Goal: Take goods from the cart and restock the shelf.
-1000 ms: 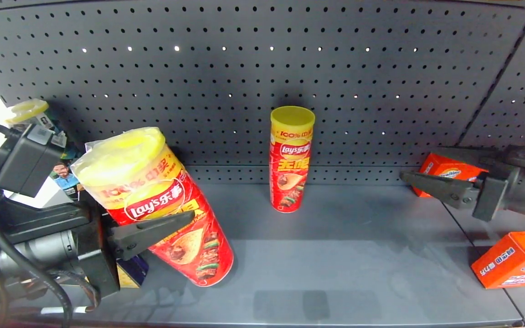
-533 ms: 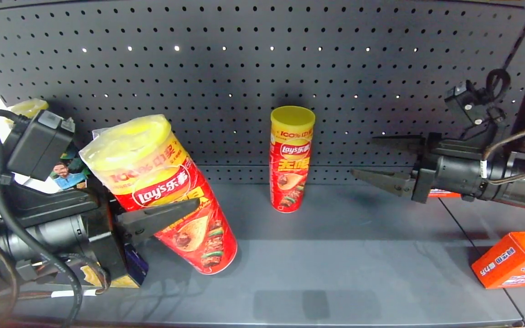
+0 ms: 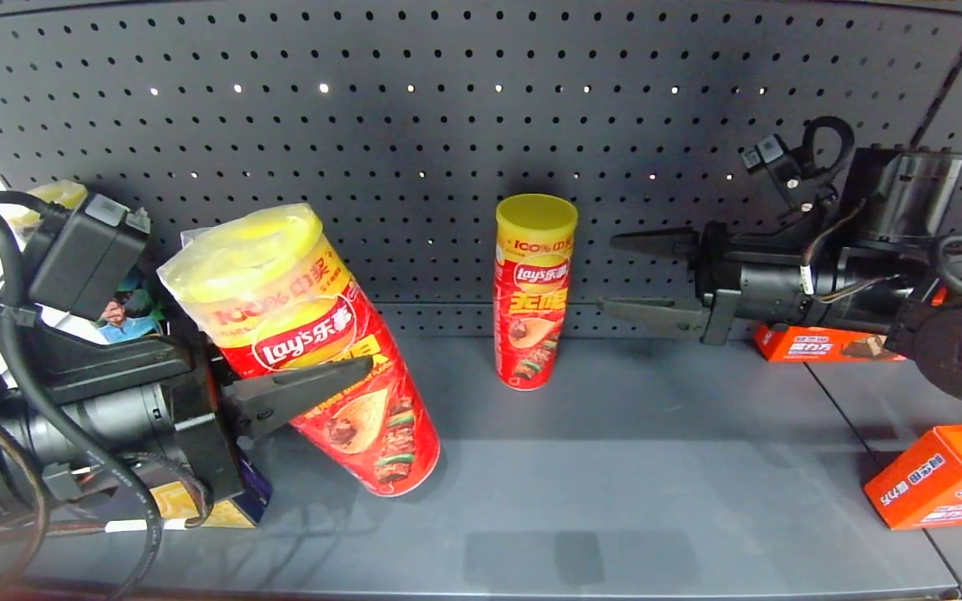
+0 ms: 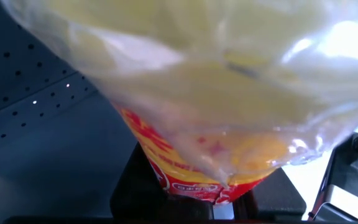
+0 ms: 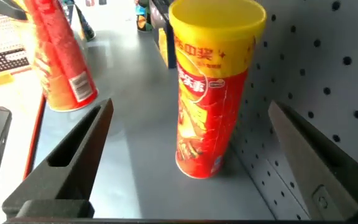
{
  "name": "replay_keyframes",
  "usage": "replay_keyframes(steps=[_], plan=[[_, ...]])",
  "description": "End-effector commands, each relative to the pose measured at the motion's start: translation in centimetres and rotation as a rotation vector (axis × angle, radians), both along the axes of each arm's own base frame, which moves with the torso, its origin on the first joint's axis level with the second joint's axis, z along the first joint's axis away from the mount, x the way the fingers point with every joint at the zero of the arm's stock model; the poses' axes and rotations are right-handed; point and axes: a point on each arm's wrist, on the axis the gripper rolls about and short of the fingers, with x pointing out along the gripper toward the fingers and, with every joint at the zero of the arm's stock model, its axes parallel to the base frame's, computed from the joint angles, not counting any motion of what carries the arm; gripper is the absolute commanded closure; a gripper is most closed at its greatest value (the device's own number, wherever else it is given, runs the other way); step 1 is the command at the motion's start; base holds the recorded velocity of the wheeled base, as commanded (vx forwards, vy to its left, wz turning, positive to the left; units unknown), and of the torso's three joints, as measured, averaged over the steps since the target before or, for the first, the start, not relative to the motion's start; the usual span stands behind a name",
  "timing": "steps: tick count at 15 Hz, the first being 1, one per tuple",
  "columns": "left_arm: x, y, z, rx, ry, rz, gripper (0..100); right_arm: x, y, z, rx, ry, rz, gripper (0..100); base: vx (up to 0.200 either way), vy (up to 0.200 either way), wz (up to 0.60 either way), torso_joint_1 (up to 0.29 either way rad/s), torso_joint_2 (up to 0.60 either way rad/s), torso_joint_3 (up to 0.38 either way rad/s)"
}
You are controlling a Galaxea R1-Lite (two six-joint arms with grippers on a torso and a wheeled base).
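Head view: grey metal shelf [image 3: 615, 484], smooth and matte, with a perforated pegboard [image 3: 448, 125] as back wall; light shows through some holes. Left end effector [image 3: 326, 351] is clamped on the wrapped can [image 3: 306, 334], at the shelf's left. It's a red cylinder with a yellow lid and a loose clear film over the top, tilted with the lid toward the left. Base is down at the shelf; can't tell if it touches. Upright can [image 3: 534, 292], same print but slimmer, stands mid-shelf just in front of the pegboard. Right end effector [image 3: 608, 275] sits just right of it, fingers apart, tips pointing at it, no contact. Flat orange box [image 3: 815, 344] is at back right behind the right arm, bigger orange box [image 3: 949, 476] at front right. Yellow-blue box [image 3: 197, 509] lies under the left arm.

Left wrist view: film-covered yellow lid up close, red body below it, dark fingers [image 4: 142, 193] on both sides of the body. Pegboard and shelf are behind.

Right wrist view: upright can stands between the two black fingers [image 5: 73, 162], with a gap on each side. Pegboard is right behind it. Wrapped can is farther off, leaning.
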Motion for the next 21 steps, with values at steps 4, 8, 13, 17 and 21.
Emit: replay_keyframes(steps=[4,8,13,17,21], plan=[[0.1,0.0,-0.1,0.001,0.003,0.001,100,2.3,1.3,-1.8,-0.012,0.029,0.012,0,0.0,0.0,0.0,0.0,0.0,0.0],[0.1,0.0,-0.1,0.001,0.003,0.001,100,3.2,2.6,-3.0,-0.017,0.04,0.034,0,0.0,0.0,0.0,0.0,0.0,0.0],[0.1,0.0,-0.2,0.003,0.007,0.005,100,4.6,3.4,-4.5,-0.022,0.053,0.04,0,0.0,0.0,0.0,0.0,0.0,0.0],[0.4,-0.1,-0.4,0.007,0.017,0.006,100,5.7,5.2,-6.2,-0.025,0.057,0.069,0,0.0,0.0,0.0,0.0,0.0,0.0],[0.3,-0.1,-0.6,0.009,0.023,0.008,100,7.0,6.3,-7.2,-0.027,0.06,0.08,0,0.0,0.0,0.0,0.0,0.0,0.0]])
